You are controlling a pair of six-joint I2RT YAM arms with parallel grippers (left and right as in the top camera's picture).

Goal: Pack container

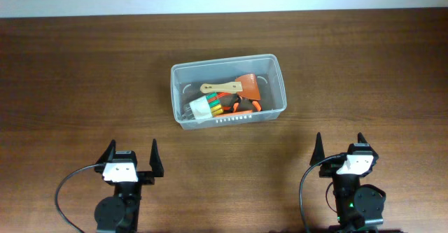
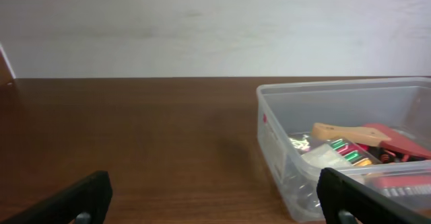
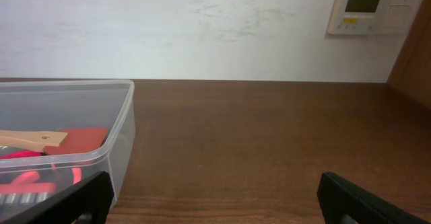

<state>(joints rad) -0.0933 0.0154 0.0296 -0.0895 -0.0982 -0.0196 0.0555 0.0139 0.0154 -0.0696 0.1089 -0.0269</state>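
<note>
The container (image 1: 176, 86) is a clear plastic bin at the table's middle. Inside lie a red scraper with a wooden handle (image 1: 241, 87), a white holder of coloured bits (image 1: 206, 108) and orange-handled pliers (image 1: 245, 107). It shows at the right of the left wrist view (image 2: 269, 126) and at the left of the right wrist view (image 3: 114, 140). My left gripper (image 1: 131, 156) is open and empty near the front edge, left of the bin; its fingers show in its own view (image 2: 215, 200). My right gripper (image 1: 339, 146) is open and empty at the front right (image 3: 215, 200).
The dark wooden table (image 1: 84, 72) spreads around the bin. A white wall stands behind it, with a wall control panel (image 3: 369, 7) at the upper right of the right wrist view.
</note>
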